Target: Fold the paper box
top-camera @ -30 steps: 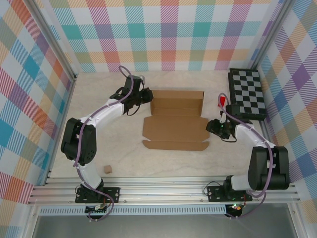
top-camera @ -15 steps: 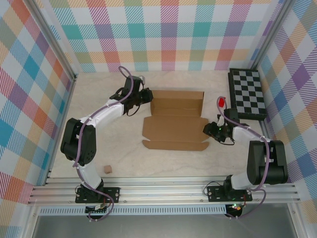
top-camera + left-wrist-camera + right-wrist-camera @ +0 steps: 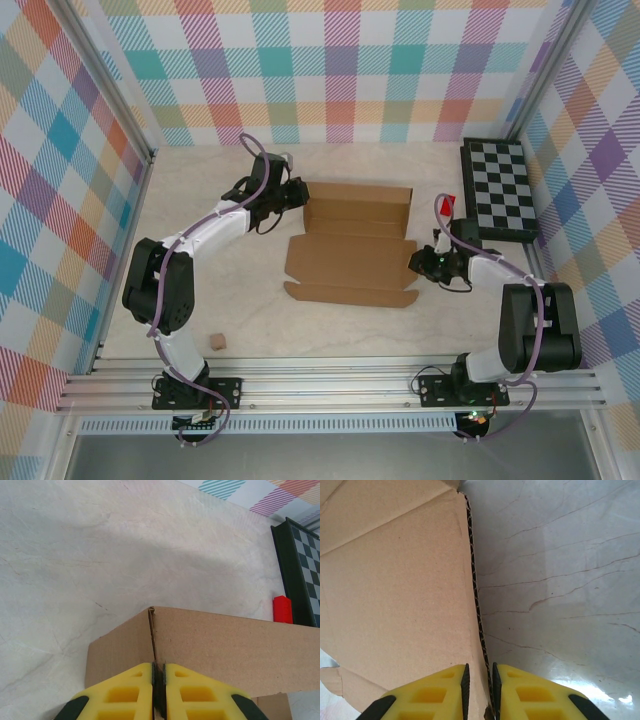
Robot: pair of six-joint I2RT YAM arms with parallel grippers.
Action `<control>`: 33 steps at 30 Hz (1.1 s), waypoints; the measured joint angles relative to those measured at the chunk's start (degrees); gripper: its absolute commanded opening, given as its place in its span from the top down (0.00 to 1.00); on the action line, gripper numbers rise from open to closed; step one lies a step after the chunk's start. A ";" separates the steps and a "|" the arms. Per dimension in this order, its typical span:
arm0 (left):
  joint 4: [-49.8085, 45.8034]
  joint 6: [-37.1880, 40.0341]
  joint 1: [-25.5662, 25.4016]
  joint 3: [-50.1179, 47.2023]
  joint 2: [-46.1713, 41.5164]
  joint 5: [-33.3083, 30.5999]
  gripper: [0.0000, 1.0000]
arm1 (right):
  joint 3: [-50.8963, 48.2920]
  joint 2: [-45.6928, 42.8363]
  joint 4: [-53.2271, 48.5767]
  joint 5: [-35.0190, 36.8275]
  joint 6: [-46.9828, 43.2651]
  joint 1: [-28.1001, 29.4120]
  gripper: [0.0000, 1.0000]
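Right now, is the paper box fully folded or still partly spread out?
Partly spread. The paper box has its far wall standing, while its near panel and flap lie open on the table. Both grippers pinch its edges.

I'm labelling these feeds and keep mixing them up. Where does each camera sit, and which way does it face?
Top external: above and behind the bases, looking down at the table; both arms, the paper box.
Left wrist: on the left gripper, facing along yellow fingers shut on a box wall.
Right wrist: on the right gripper, fingers straddling a box flap edge.
Shared: the box in all three; the checkered board in top and left wrist.
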 measured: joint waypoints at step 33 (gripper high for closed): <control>-11.10 -12.61 -0.68 -24.68 -30.27 -3.74 0.28 | -10.95 -19.32 7.41 8.74 30.27 1.97 1.00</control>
